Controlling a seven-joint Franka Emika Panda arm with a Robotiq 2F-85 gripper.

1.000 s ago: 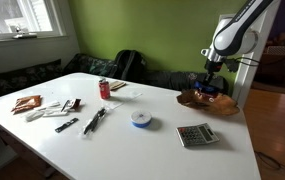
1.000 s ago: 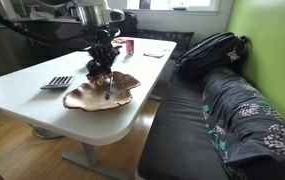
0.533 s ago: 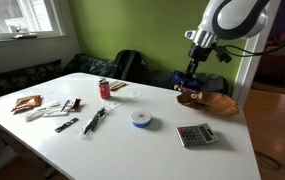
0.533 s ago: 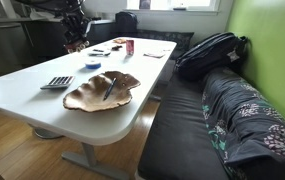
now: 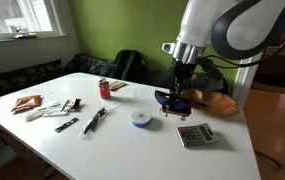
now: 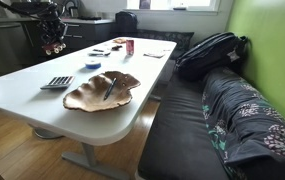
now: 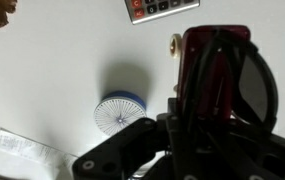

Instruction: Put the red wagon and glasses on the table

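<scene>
My gripper (image 5: 174,97) is shut on the red wagon (image 7: 214,55) and holds it just above the white table (image 5: 102,150), near the calculator, on the side away from the wooden bowl. Dark glasses (image 7: 256,92) lie on the wagon, and their frame and one lens show in the wrist view. The wagon looks like a small red and blue shape under the fingers in an exterior view (image 5: 172,102). In an exterior view the gripper (image 6: 52,44) hangs over the table's (image 6: 22,88) far side. The fingertips (image 7: 197,125) are dark and mostly hidden by the load.
A wooden bowl (image 5: 210,100) (image 6: 102,92) sits at the table's end. A calculator (image 5: 195,135) (image 7: 162,8) and a blue-rimmed round disc (image 5: 141,119) (image 7: 117,112) lie close by. A red soda can (image 5: 105,89), pens (image 5: 94,120) and packets (image 5: 27,103) lie further off. A backpack (image 6: 210,50) rests on the couch.
The gripper has lifted out of the wooden bowl with the red wagon and glasses. It moved away from the bowl and up over the table near the calculator.
</scene>
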